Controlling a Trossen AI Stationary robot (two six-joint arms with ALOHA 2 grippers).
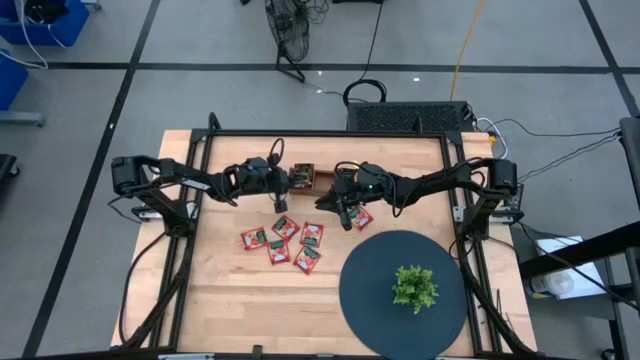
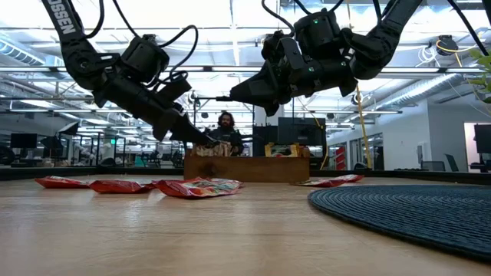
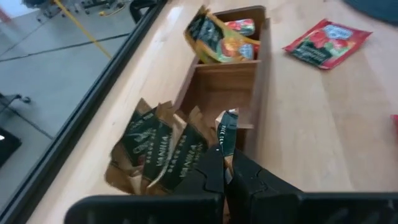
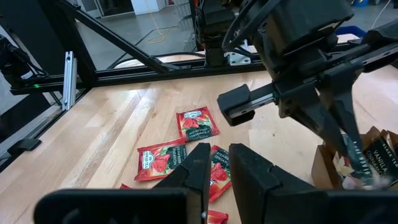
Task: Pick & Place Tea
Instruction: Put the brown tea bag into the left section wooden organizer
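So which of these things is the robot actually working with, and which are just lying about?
Part of the job:
- red tea sachets
- dark vanilla sachets
- wooden tray
- left fingers, pinching a dark sachet

Just lying about:
- round dark mat
- small green plant

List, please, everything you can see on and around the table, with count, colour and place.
table: one, pale wood
wooden tray: one, brown, table's far edge
dark sachets: several, one end compartment
mixed sachets: few, orange, red, dark, other end compartment
red sachets: six, loose on table before tray
mat: one, dark, round, near right corner
plant: one, green, on mat
person: one, behind the table
left hand: dark, over tray, shut on held sachet
right hand: dark, raised beside tray, open, empty
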